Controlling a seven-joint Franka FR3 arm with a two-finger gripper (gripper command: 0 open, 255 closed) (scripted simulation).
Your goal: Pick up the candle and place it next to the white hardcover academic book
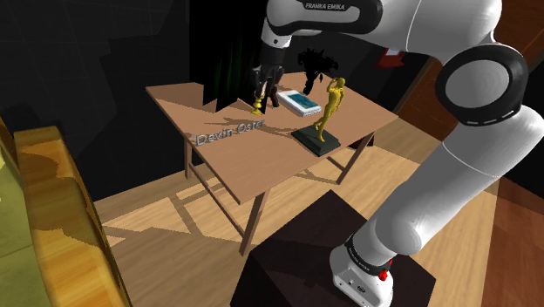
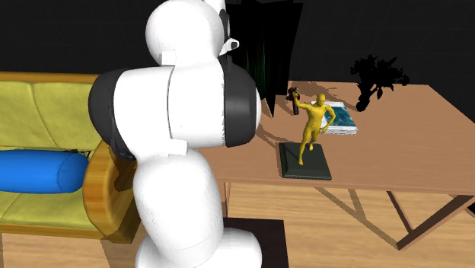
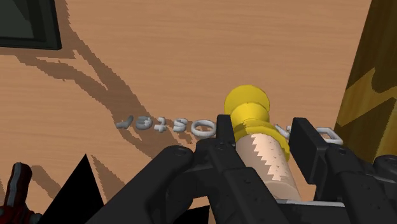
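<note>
Dim room w/ black walls: yellow sofa (image 1: 39, 209) at shoulder view's left, then the wooden surface (image 1: 261, 161). Past its raised lettering (image 1: 228, 135), the gripper (image 1: 260, 94) was closed on the candle (image 1: 257, 108), cream shaft clamped btwn both fingers, gold holder end toward the surface; couldn't tell if it touched. Just right lay the white book (image 1: 299, 103), then a gold statuette (image 1: 329, 106). Candle prob. light, stiff, waxy-slick & easily marked, so a mid-shaft hold w/ modest squeeze looked best.
</note>
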